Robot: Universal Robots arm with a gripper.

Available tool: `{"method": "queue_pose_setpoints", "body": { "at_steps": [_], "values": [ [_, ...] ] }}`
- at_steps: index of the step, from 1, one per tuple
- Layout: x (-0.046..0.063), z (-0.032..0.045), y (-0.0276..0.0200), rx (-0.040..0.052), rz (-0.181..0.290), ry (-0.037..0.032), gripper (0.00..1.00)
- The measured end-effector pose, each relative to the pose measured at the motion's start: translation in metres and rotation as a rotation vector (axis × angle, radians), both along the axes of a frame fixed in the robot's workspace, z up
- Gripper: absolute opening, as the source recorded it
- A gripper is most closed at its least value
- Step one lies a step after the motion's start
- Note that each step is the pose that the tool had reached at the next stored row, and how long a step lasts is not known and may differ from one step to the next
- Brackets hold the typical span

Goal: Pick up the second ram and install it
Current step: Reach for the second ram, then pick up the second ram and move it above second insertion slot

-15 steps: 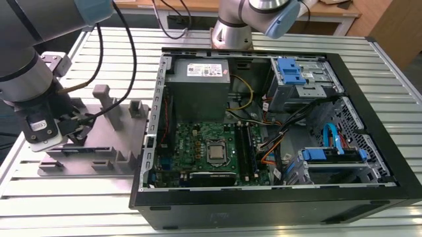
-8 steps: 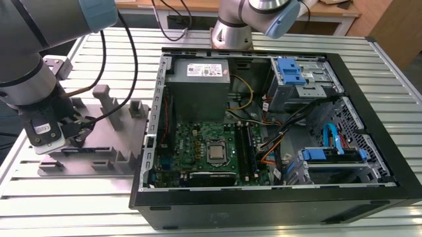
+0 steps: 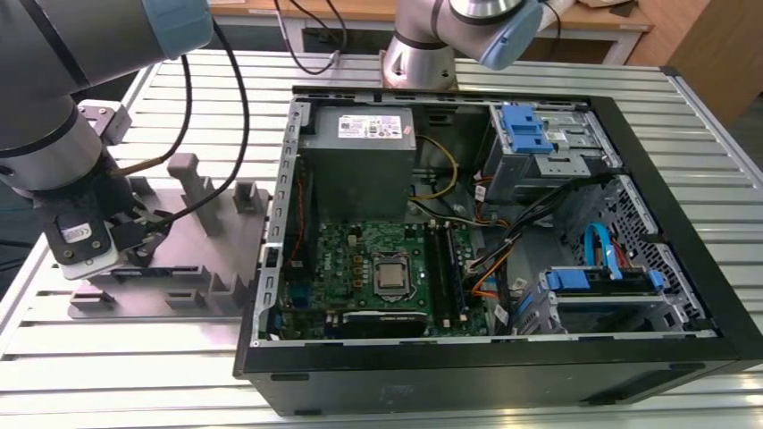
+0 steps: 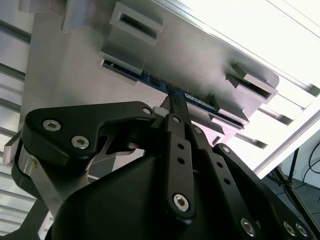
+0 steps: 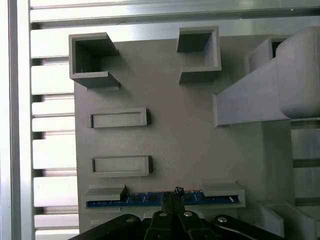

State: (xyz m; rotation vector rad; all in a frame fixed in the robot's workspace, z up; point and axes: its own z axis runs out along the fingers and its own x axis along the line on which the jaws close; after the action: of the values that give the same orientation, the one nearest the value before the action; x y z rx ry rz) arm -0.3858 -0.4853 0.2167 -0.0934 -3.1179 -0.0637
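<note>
The second ram (image 5: 145, 199) is a long thin stick with a blue edge. It stands on edge in the end slots of the grey fixture block (image 5: 170, 140), at the exterior view's left. My gripper (image 5: 176, 196) is down on the stick's middle, its black fingers pinched together across the board. In the second wrist view the second ram (image 4: 155, 81) runs between two grey holders and the gripper (image 4: 174, 100) meets it mid-length. In the exterior view the gripper (image 3: 141, 248) hangs low over the fixture block (image 3: 197, 295), and the stick still rests in its slots.
The open computer case (image 3: 477, 362) lies to the exterior view's right of the fixture, with the green motherboard (image 3: 357, 255), a grey power supply (image 3: 357, 152) and loose cables inside. Upright grey posts (image 3: 191, 183) stand beside the gripper. A second arm's base (image 3: 417, 54) sits behind the case.
</note>
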Motion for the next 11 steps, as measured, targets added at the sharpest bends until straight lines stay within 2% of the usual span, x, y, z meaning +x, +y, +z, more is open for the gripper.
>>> {"method": "queue_pose_setpoints", "body": {
  "at_steps": [6,11],
  "values": [
    [0.0000,0.0000,0.0000,0.0000,0.003,0.0000,0.07],
    [0.0000,-0.0001,0.0000,0.0001,0.061,-0.0002,0.07]
  ]
}}
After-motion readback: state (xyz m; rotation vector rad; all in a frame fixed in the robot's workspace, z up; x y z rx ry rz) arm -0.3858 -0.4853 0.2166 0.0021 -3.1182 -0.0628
